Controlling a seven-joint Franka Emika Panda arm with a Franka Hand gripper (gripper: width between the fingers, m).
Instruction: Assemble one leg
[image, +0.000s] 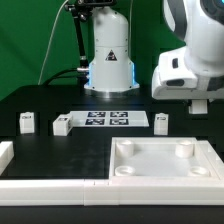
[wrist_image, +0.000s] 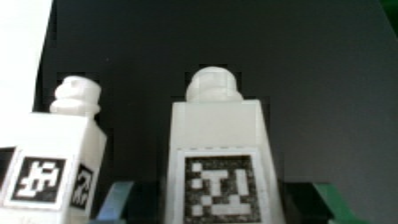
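The leg (wrist_image: 219, 150) sits dead centre in the wrist view, tag face toward the camera, its rounded peg pointing away. The gripper (wrist_image: 221, 205) has it: jaws drawn in about halfway and closed on the post's two sides, with a dark fingertip (wrist_image: 118, 198) showing on each flank. It is lifted off the table. Just beside it is a second leg (wrist_image: 54, 150) with a different tag and the same peg, a thin dark gap between the two.

Over to the exterior view: the gripper (image: 200, 104) hangs low, well off to the exterior view's right of the marker board (image: 105, 120), and the gripped leg shows as a white block just under the hand. The second leg (image: 161, 121) stands just right of the marker board. A third leg (image: 62, 125) is just beside the board's left end, and a fourth leg (image: 27, 122) is farther left. The tabletop (image: 165, 160) lies nearer the camera than the marker board, toward the right, sockets facing up.
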